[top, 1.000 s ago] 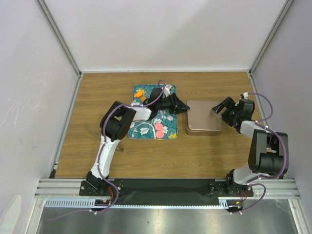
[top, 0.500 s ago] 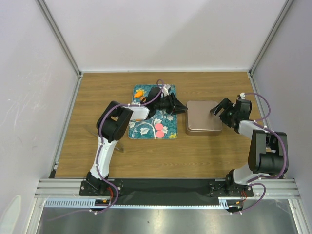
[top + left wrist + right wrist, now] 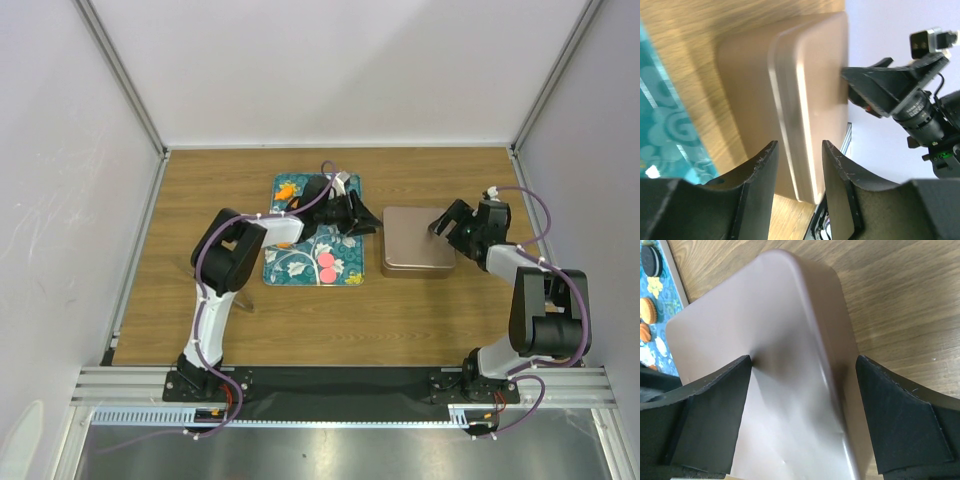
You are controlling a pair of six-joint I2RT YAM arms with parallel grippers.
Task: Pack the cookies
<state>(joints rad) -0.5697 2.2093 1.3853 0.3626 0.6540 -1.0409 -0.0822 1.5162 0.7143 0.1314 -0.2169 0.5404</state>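
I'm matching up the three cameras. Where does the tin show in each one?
Top external: tin right of centre, just right of the tray.
Left wrist: tin fills the middle; tray at the left edge.
Right wrist: tin fills the centre; tray in the top left corner.
Shared landmark: the teal tray.

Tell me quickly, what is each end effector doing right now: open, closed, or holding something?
Left end effector: open, holding nothing.
Right end effector: open wide at the tin, with nothing clamped.
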